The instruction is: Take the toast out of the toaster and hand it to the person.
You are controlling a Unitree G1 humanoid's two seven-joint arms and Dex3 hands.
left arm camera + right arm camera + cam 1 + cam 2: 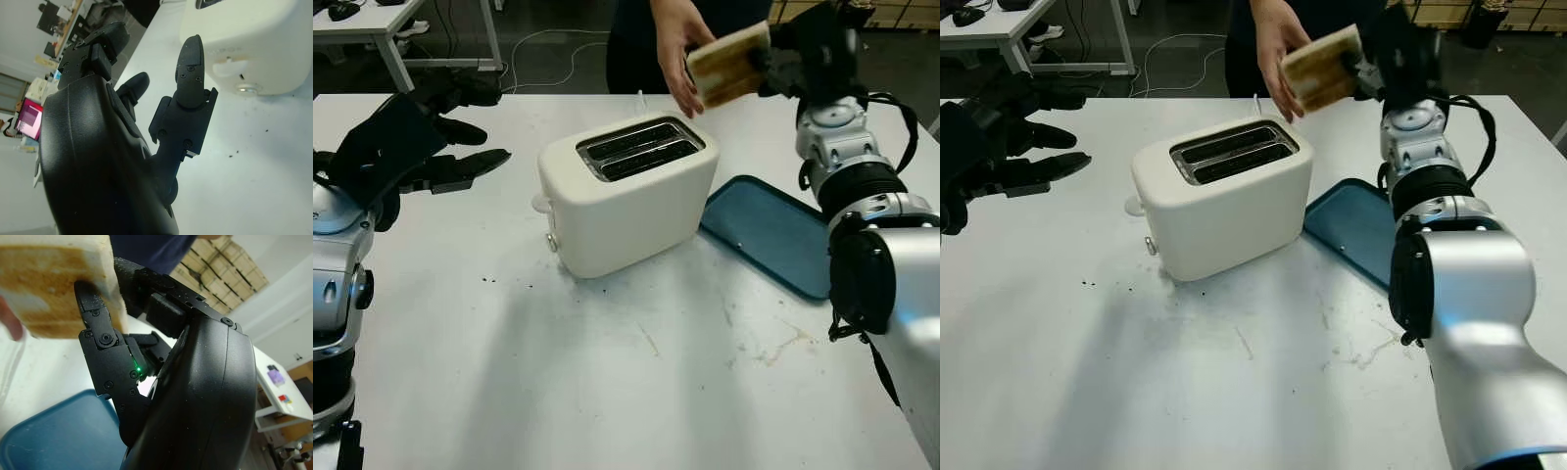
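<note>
Careful: your right hand (781, 61) is opening around the toast (729, 64), raised beyond the toaster (626, 193), and the person's hand (677, 49) touches its far end. Release early and it drops; your left hand (411, 152) hangs open.

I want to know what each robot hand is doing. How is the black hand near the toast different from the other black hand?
The right black robot hand is raised past the white toaster, opening around the browned slice of toast, which meets the person's hand. The left black robot hand is open, holds nothing, and is raised over the white table beside the toaster. Both are black, three-fingered hands.
</note>
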